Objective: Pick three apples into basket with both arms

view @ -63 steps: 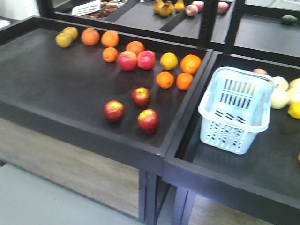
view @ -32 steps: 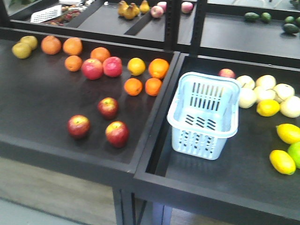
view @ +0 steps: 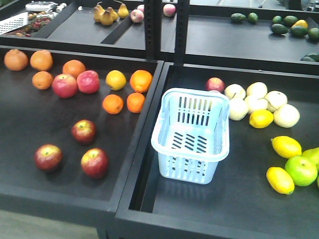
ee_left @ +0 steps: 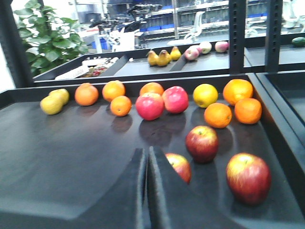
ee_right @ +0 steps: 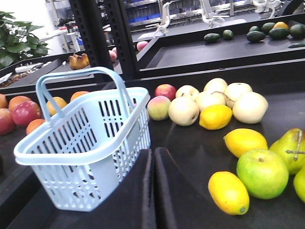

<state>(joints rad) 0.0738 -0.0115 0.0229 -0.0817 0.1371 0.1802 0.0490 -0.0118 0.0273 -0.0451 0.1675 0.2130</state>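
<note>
Two black, shallow-rimmed tray desks stand side by side, the left desk (view: pixel 25 117) and the right desk (view: pixel 244 206). The pale blue-white slotted plastic basket (view: pixel 182 169) stands upright on the right desk, close to its 9 o'clock rim. In the right wrist view its hoop handle is raised.

The black left gripper (ee_left: pixel 146 152) is held level in front of the left desk with its jaws pressed together on nothing. The black right gripper (ee_right: pixel 152 151) is likewise closed and bare, with the basket (ee_right: pixel 90 157) at its 10 o'clock.

The three dull red apples (view: pixel 94 163) with yellow-green stem patches lie on the left desk, at 9 o'clock from the basket. They form a loose triangle and do not touch each other. Small round oranges (view: pixel 113 104) lie at 12 o'clock from them. Oval yellow lemons (view: pixel 280 180) lie at 3 o'clock from the basket.
</note>
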